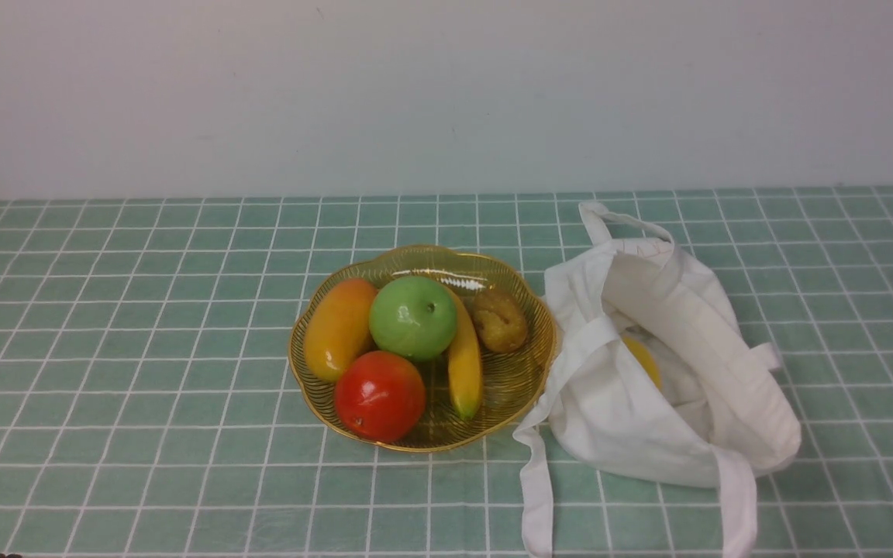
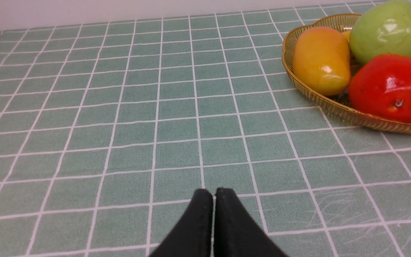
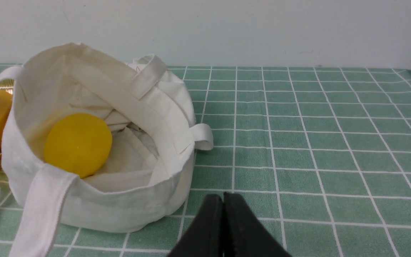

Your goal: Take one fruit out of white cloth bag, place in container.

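The light-green apple (image 1: 413, 318) (image 2: 391, 30) rests in the gold wire bowl (image 1: 322, 407) (image 2: 337, 109), among other fruit. The white cloth bag (image 1: 648, 442) (image 3: 120, 207) lies open just right of the bowl, with a yellow fruit (image 3: 78, 144) (image 1: 643, 358) inside it. My left gripper (image 2: 214, 191) is shut and empty, low over the tablecloth to the left of the bowl. My right gripper (image 3: 223, 196) is shut and empty too, low over the cloth beside the bag. Neither gripper shows in the front view.
In the bowl also lie an orange mango (image 1: 339, 328), a red fruit (image 1: 380, 395), a banana (image 1: 464, 360) and a brown fruit (image 1: 499, 319). The bag's straps (image 1: 537, 496) trail toward the table's front edge. A white wall stands behind the green checked tablecloth (image 1: 121, 325).
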